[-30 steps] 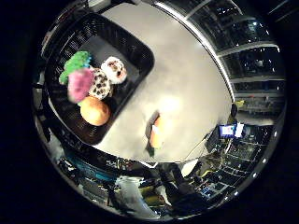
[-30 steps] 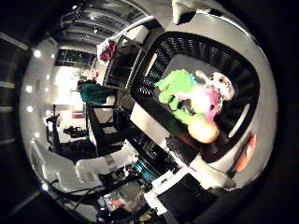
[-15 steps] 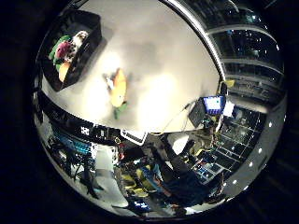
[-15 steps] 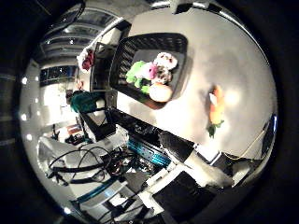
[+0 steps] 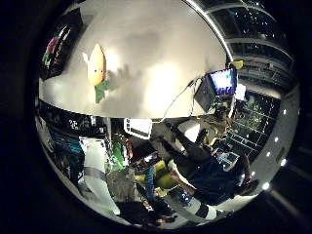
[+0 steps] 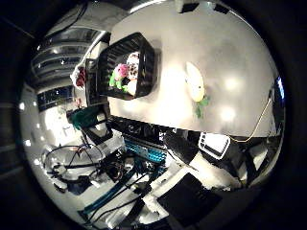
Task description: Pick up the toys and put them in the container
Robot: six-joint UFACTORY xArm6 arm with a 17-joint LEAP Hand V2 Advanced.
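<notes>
Looking out from my palm, I see none of my own hand, so I cannot tell how its fingers stand; well below me a carrot toy [image 6: 195,82] lies flat on the bare white table [image 6: 240,43], its orange body running lengthwise with the green leafy end [image 6: 201,106] pointing toward the table's near edge. Nothing lies between it and the black mesh container [image 6: 146,67], which sits apart from it near the table's corner and holds a pink, green, white and orange heap of plush toys [image 6: 123,76].
</notes>
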